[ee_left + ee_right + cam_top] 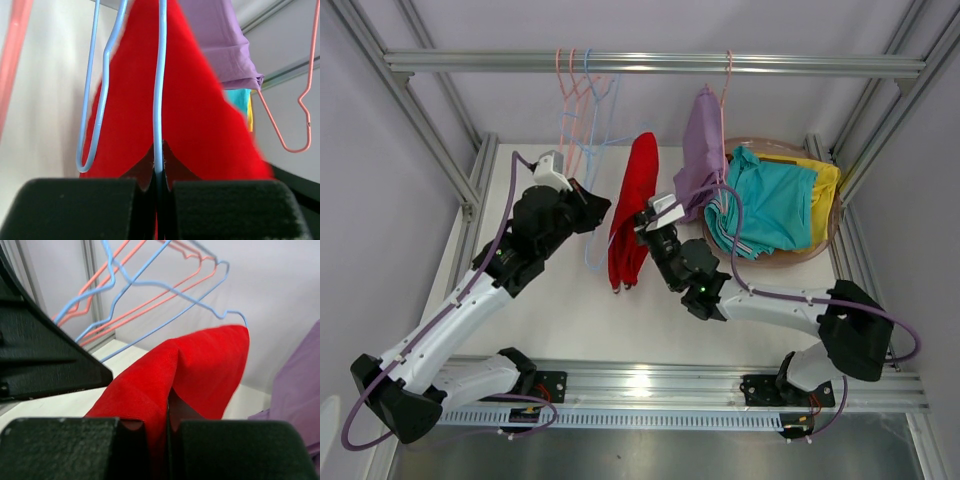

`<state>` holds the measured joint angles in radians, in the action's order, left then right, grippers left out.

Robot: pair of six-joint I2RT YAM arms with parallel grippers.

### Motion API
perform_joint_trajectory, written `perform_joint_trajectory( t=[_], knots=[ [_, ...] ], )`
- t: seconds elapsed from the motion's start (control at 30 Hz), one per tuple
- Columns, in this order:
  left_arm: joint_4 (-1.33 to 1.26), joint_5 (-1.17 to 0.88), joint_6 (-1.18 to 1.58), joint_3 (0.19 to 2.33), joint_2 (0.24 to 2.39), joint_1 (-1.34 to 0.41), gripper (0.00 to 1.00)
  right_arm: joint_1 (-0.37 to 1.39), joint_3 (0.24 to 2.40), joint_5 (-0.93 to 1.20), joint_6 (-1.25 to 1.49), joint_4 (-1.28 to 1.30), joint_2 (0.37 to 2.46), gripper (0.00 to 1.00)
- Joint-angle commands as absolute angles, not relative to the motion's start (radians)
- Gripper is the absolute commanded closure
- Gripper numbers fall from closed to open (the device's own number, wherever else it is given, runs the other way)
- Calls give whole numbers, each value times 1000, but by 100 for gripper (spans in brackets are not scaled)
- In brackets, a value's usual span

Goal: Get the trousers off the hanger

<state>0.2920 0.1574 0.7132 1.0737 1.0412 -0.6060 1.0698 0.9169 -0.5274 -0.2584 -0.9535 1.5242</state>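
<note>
Red trousers [632,200]: they hang over the blue hanger [159,90], in the middle of the top view, between the two tools.
Left tool [595,212]: in its wrist view we see the fingers together on the thin wire of the blue hanger, with red cloth just behind the wire.
Right tool [642,218]: its fingers are clamped on a fold of the red trousers, at the right edge of the cloth in the top view.
Lavender trousers [700,150]: they hang from a pink hanger [727,75] on the rail [650,63], upper centre of the frame, just to the right of the red ones.
Teal trousers [770,205]: they lie in the tub [790,262] at the right of the frame, partly over the rim.
Yellow trousers [828,180]: in the same tub, under the teal ones, showing at the right side.
Other hangers [568,95]: pink and blue wires, bare, on the rail at upper left.
Counter [570,310]: white; the tub stands on it.
</note>
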Motion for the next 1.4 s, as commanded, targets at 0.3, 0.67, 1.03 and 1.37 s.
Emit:
perform_joint_trajectory(
  t=[0.3,0.67,1.03,1.37],
  knots=[
    [258,221,655,1123,1072,-610,99,1077,1003,-534,-334,-867,1270,100],
    [305,259,607,1169,1160,-649,99,1083,1366,-561,-440,-563,1285,100],
    [321,264,584,1189,1193,-681,100,1103,1624,-637,-630,-370,1185,100],
    [324,275,566,1195,1201,-706,100,1147,1516,-759,-736,-345,954,100]
  ],
)
